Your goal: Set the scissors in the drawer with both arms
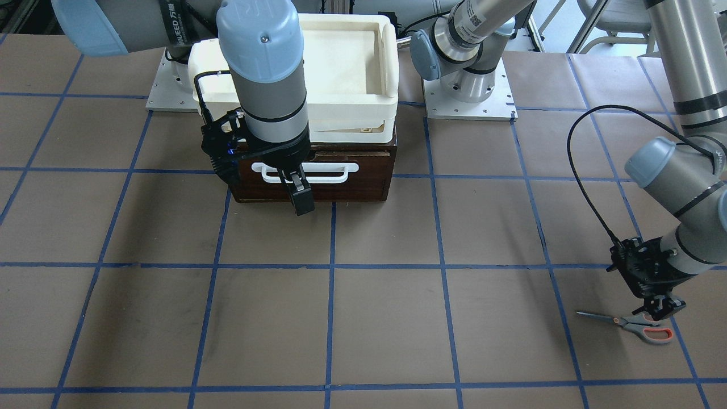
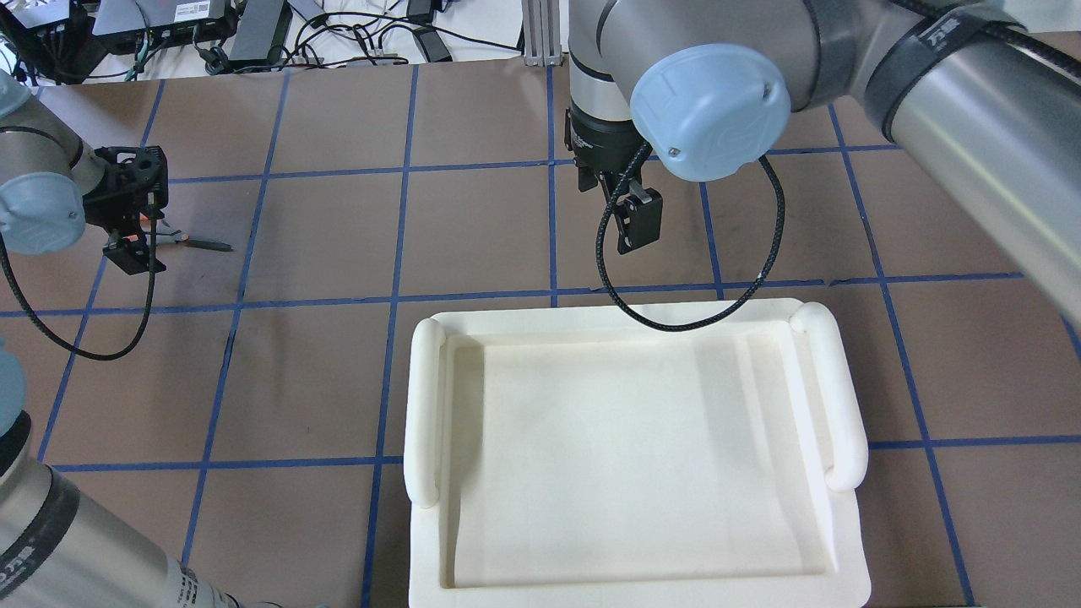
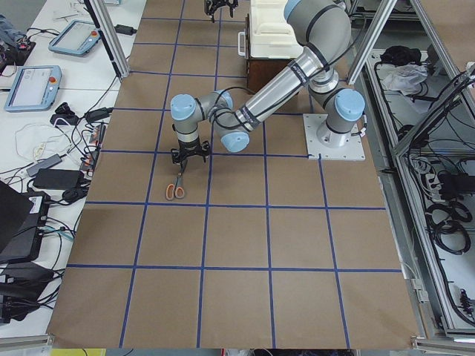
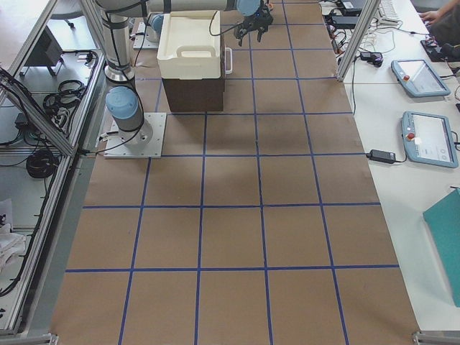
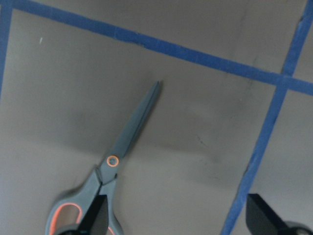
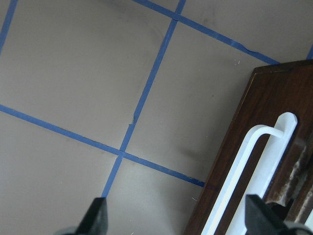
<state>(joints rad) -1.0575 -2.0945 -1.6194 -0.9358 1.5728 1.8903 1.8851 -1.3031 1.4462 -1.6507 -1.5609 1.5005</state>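
Scissors (image 1: 630, 325): lying flat on the table (image 1: 397, 318), blades closed, well apart from the drawer.
Left gripper (image 1: 657, 307): jaws spread, poised just above the scissors' handle loops, nothing held.
Right gripper (image 1: 296, 190): jaws wide, well above and in front of the white handle (image 1: 341, 170), not clamped.
Drawer (image 1: 363, 190): shut, with a cream tray (image 1: 386, 85) on top.
Writing: white lettering on the right arm (image 1: 170, 23), only partly legible.

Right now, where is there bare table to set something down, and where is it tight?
Bare table stretches between the drawer and the scissors, and across the squares on the operators' side. Crowded: the drawer front, where the right gripper hangs well above and in front of the handle, and around the scissors under the left gripper.
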